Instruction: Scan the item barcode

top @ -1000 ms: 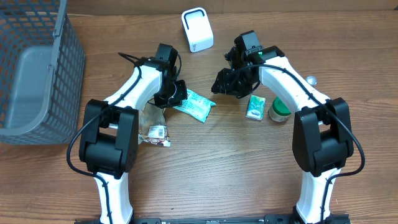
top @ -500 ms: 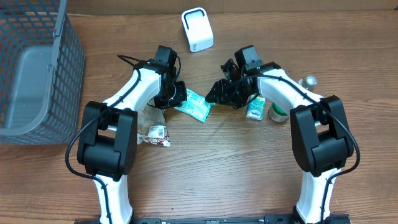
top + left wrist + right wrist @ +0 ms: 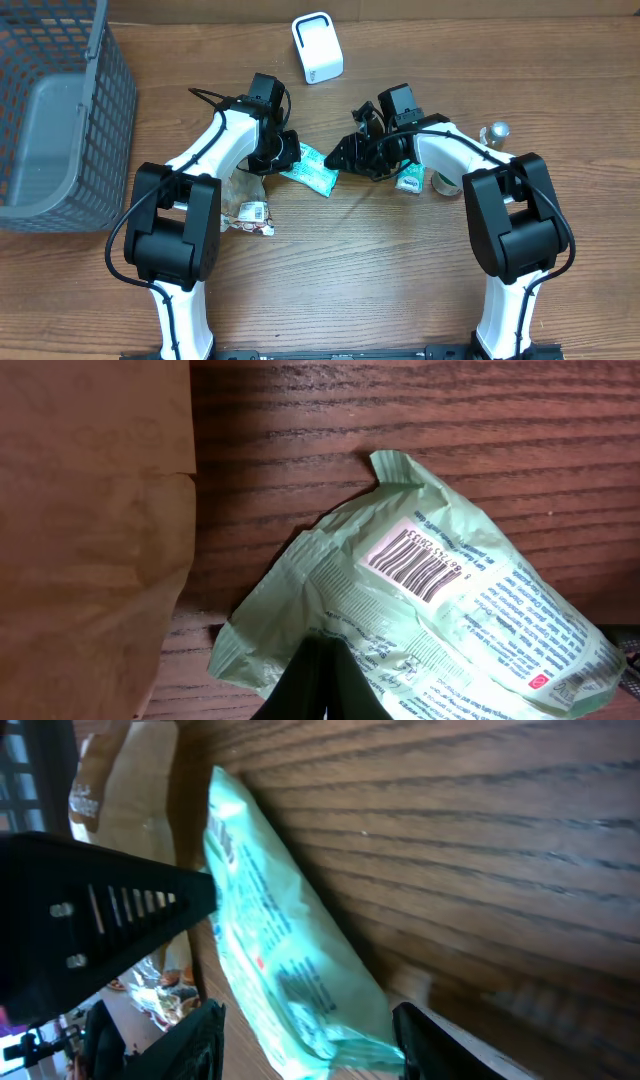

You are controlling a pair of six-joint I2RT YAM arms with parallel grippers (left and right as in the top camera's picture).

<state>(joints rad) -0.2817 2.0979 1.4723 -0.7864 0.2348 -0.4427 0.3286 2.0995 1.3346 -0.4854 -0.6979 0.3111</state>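
Dark-grained brown wood makes up the bench (image 3: 400, 280), with a grey wire basket (image 3: 60, 60) at its far left edge and a white scanner (image 3: 318, 47) standing at the far side near the middle. A small green box (image 3: 410, 178) and a green-lidded jar (image 3: 447, 184) sit to the right, and crumpled snack wrappers (image 3: 248, 212) lie beside the left arm. The green packet (image 3: 318, 170) lies flat between the two arms, its long axis running from far-left to near-right across the bench. Its barcode (image 3: 412, 565) faces up, in plain sight of the left wrist camera. The left claw (image 3: 283, 152) is closed, pinching the packet's left edge. The right claw (image 3: 345, 155) stands partly open at the packet's other end, its fingers (image 3: 205, 1040) on either side of that end without clamping it.
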